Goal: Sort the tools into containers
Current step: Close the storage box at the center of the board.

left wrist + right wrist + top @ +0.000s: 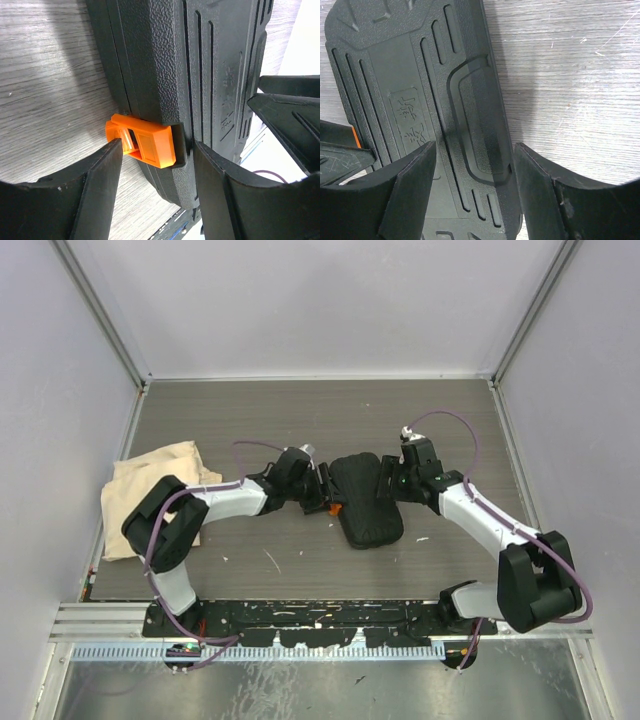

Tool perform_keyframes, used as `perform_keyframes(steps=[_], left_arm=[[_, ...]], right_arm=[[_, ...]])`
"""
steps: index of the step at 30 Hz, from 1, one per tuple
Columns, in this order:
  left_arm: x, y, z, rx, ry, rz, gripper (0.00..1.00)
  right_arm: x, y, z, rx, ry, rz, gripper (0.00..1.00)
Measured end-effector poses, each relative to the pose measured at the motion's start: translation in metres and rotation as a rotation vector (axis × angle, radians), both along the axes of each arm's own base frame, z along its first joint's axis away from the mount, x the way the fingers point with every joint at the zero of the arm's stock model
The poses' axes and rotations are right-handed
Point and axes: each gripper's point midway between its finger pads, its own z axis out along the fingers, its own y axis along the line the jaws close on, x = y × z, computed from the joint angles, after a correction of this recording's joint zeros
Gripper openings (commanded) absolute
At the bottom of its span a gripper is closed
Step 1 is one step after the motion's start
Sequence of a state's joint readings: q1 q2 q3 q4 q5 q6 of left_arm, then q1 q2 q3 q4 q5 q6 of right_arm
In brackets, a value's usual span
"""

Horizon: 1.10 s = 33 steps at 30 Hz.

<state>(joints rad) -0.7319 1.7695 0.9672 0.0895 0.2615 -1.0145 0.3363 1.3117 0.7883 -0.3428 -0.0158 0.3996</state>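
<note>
The black tool case [365,502] lies closed on the table, between both grippers. My left gripper [322,490] is open at its left edge. In the left wrist view my left gripper [157,146] straddles an orange latch [145,145] and the rim of the case [210,75]. My right gripper [385,485] is open at the case's right side. In the right wrist view it [475,147] straddles the moulded edge of the case lid [420,75]. The beige cloth bag [150,485] lies at the far left. No tools are in view.
The grey wood-grain table [300,420] is walled by pale panels at the left, right and back. A small pale fleck [422,539] lies right of the case. The arm bases stand on a black rail [320,618] at the near edge.
</note>
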Motion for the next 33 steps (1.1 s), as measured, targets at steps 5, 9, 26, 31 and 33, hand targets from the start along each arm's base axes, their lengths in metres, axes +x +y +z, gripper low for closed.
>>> perform_keyframes(steps=[5, 9, 26, 31, 33], left_arm=[[0.0, -0.002, -0.001, -0.014, 0.008, 0.007, 0.65], [0.001, -0.003, -0.003, -0.024, 0.011, 0.011, 0.65], [0.006, -0.008, -0.003, -0.071, 0.031, 0.026, 0.62], [0.009, -0.009, -0.003, -0.083, 0.03, 0.033, 0.63], [0.01, -0.01, -0.004, -0.089, 0.03, 0.037, 0.64]], right_arm=[[-0.001, 0.002, -0.002, 0.007, 0.01, 0.008, 0.68], [-0.003, 0.005, -0.007, 0.014, 0.032, 0.019, 0.68], [0.008, 0.009, -0.015, 0.082, 0.044, 0.033, 0.63], [0.012, 0.01, -0.015, 0.097, 0.028, 0.035, 0.63], [0.013, 0.011, -0.015, 0.102, 0.021, 0.036, 0.63]])
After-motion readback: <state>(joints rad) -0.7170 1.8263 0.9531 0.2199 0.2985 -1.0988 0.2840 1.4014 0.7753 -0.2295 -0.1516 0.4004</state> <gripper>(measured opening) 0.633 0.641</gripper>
